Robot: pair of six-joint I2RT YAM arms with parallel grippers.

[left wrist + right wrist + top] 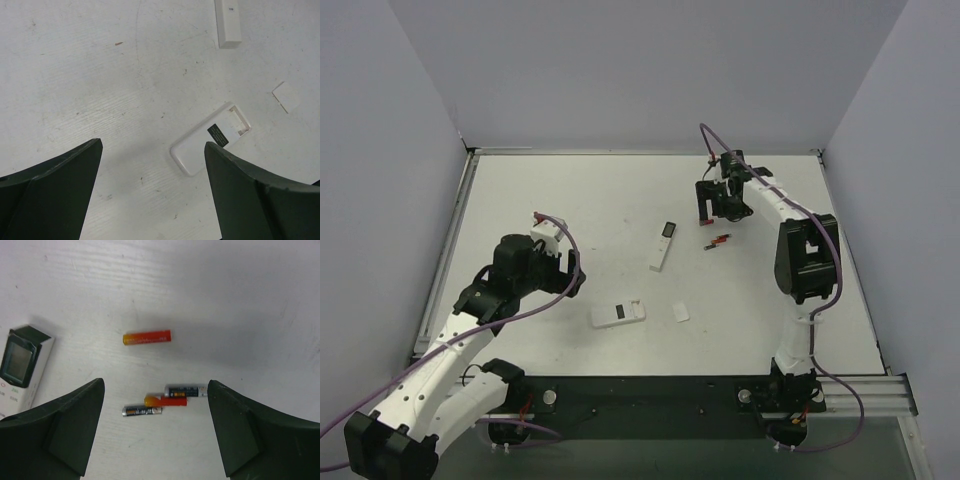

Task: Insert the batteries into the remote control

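Note:
The remote control [618,314] lies white face up near the table's middle front. In the left wrist view it [210,145] shows a dark label and an open, empty battery bay at its far end. My left gripper [572,283] [152,145] is open and empty, hovering just left of it. Several batteries [720,240] lie loose at the right. The right wrist view shows two red ones [147,337] [166,400] and two dark ones [186,390] [142,411]. My right gripper [716,215] [156,385] is open and empty above them.
A longer slim white remote with a dark screen [663,245] [20,365] [227,22] lies between the batteries and the short remote. A small white battery cover [680,312] [286,96] lies right of the short remote. Grey walls enclose the table.

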